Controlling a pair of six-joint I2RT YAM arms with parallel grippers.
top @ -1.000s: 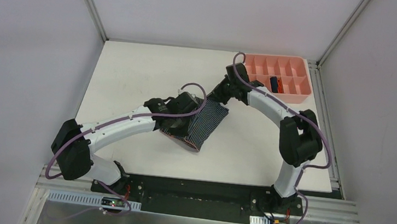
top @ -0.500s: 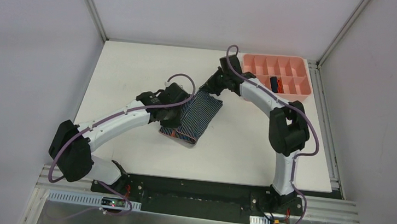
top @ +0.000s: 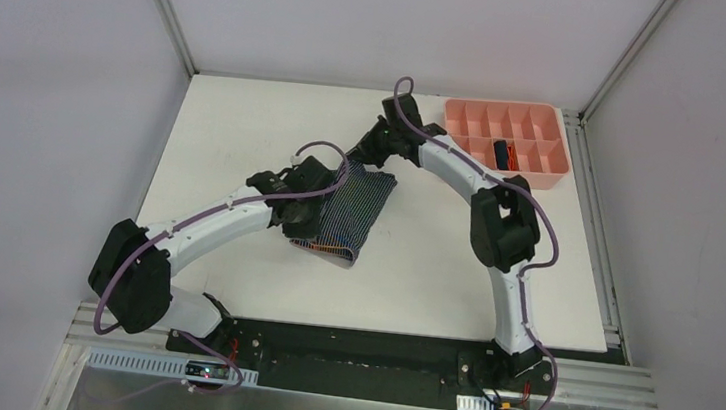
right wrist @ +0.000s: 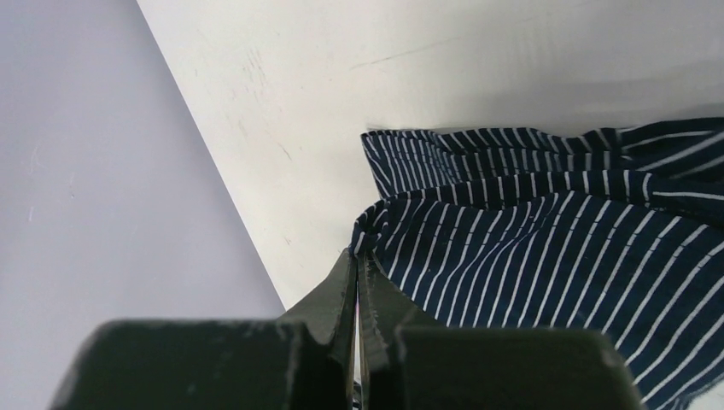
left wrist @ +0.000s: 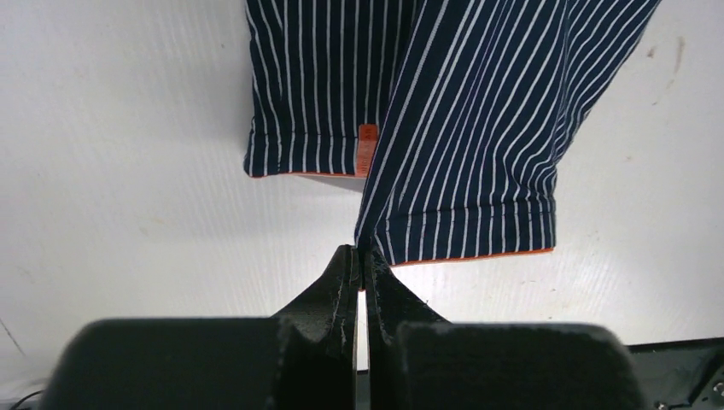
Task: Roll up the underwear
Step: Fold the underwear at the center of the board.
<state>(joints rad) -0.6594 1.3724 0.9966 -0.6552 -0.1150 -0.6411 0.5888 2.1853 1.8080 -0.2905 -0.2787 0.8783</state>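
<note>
The dark blue striped underwear (top: pixel 354 209) lies mid-table, partly folded over itself. My left gripper (top: pixel 312 222) is shut on its left edge; in the left wrist view the gripper (left wrist: pixel 359 253) pinches a lifted corner of the striped cloth (left wrist: pixel 478 128) with orange hem. My right gripper (top: pixel 364 157) is shut on the far corner; the right wrist view shows the gripper (right wrist: pixel 357 253) gripping bunched striped cloth (right wrist: pixel 546 239). The navy underwear with orange trim (top: pixel 504 154) sits rolled in a compartment of the pink tray (top: pixel 539 113).
The pink compartment tray stands at the table's back right corner. Grey walls enclose the table on three sides. A black rail runs along the near edge (top: pixel 355 350).
Both grippers have moved left and toward the back, carrying the striped underwear's edge over itself. The cloth now lies further left and is narrower.
</note>
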